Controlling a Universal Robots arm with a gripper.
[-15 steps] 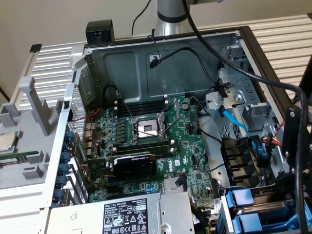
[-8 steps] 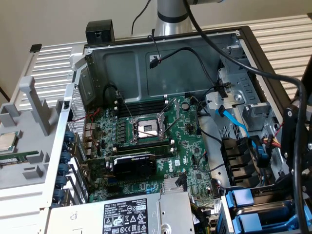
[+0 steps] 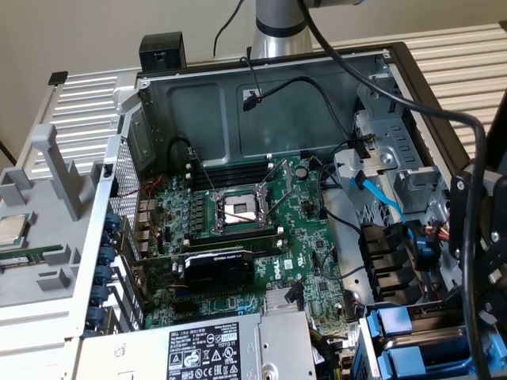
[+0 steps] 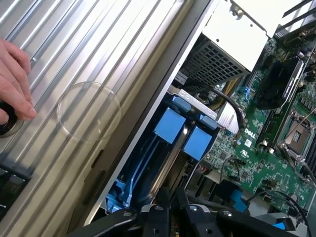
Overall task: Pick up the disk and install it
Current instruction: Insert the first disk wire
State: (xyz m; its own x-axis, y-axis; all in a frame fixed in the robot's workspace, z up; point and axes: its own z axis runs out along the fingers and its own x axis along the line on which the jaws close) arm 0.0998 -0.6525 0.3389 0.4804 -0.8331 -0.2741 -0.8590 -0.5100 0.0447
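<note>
The pickup looks done. The gripper (image 4: pixel 170 198) has its fingers closed on nothing, above the drive bay. The disk stands on edge in the drive bay (image 3: pixel 379 356) at the corner of the computer case (image 3: pixel 158 111), beside the power supply (image 3: pixel 198 348). Its blue frame sits between the bay walls, so insertion seems well under way, but I cannot tell whether it is fully seated. The arm (image 3: pixel 480 237) hangs over that corner, wrist pointing down into the bay. A person's hand (image 4: pixel 14 81) rests on the ribbed panel (image 4: pixel 98 59) outside the case.
</note>
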